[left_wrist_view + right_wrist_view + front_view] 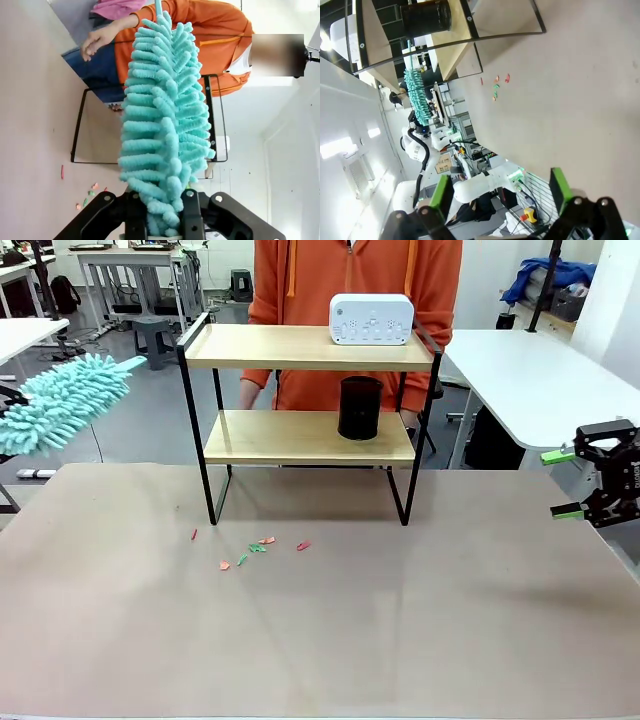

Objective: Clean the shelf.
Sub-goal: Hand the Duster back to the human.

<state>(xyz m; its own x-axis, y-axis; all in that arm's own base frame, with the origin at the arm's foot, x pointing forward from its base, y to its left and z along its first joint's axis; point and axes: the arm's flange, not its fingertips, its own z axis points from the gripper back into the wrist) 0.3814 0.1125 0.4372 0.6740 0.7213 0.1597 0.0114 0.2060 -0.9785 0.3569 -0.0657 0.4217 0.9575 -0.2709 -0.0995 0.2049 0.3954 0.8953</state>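
Shelf of two light wooden boards in black metal frame stands clear of scraps; left gripper, clamped on the fluffy turquoise duster, holds it out at the left. Right gripper hangs apart, idle.

I see open tabletop before the shelf, broken by small paper scraps near its left legs, while a white device blocks the top board's right end and a black cup the lower board's right half.
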